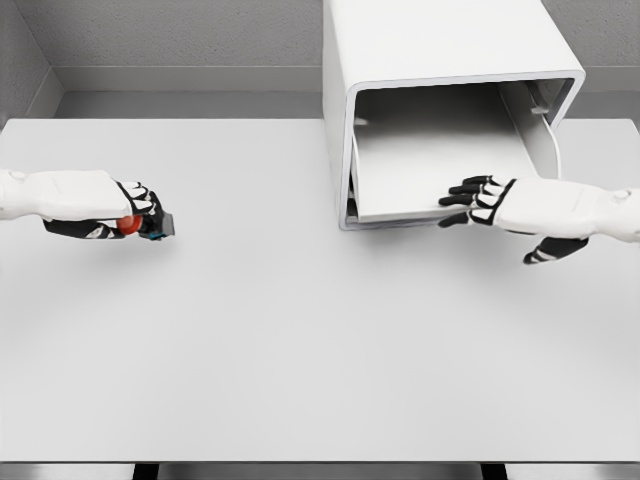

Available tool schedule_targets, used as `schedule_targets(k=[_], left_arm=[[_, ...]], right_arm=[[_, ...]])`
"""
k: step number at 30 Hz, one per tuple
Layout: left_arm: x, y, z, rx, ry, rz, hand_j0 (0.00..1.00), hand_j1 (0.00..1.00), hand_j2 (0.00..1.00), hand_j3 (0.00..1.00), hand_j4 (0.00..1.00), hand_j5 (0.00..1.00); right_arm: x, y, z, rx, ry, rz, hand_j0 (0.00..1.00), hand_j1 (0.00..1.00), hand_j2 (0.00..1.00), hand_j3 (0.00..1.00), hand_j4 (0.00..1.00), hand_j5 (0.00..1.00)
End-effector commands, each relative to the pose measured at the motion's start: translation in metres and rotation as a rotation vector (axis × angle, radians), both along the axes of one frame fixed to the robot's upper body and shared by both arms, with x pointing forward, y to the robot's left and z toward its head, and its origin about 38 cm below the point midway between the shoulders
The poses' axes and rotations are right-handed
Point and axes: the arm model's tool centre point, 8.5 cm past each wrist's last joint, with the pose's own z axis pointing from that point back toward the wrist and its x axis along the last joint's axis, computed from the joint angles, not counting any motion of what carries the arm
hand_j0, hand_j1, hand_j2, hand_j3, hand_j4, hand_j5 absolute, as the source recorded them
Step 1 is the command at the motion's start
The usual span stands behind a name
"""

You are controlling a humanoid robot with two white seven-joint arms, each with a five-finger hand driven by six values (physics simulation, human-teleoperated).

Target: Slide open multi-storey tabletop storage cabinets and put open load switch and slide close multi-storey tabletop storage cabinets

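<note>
Bare table [300, 350] fills the foreground. Left hand [135, 212] sits at far left, clamped on the load switch [152, 224], w/ red part showing. Cabinet [450, 60] stands well to its right; drawer [440, 160] looks pulled open. Right hand [482, 200], fingers spread, rests on the drawer's front edge, so it partly blocks entry.

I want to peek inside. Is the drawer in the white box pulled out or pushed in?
Pulled out. The drawer sticks forward from the white cabinet, its bare floor showing, and the right hand rests its fingers on the front edge.
</note>
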Motion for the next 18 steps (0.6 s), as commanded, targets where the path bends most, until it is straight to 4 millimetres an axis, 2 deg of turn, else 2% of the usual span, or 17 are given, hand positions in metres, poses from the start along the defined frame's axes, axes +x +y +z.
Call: schedule_targets(k=[1, 6, 18], left_arm=[[-0.001, -0.001, 0.002, -0.013, 0.0, 0.0, 0.35, 0.35, 0.35, 0.35, 0.35, 0.35], [-0.003, -0.001, 0.004, -0.014, 0.001, -0.004, 0.35, 0.35, 0.35, 0.35, 0.35, 0.35], [-0.012, -0.009, 0.011, -0.03, 0.0, -0.041, 0.35, 0.35, 0.35, 0.35, 0.35, 0.35]], right_arm=[[0.0, -0.002, 0.005, -0.006, -0.014, -0.002, 1.0, 1.0, 1.0, 1.0, 1.0, 1.0], [-0.003, 0.003, 0.012, 0.005, -0.031, 0.016, 1.0, 1.0, 1.0, 1.0, 1.0, 1.0], [-0.003, 0.002, 0.019, 0.043, -0.034, 0.011, 1.0, 1.0, 1.0, 1.0, 1.0, 1.0]])
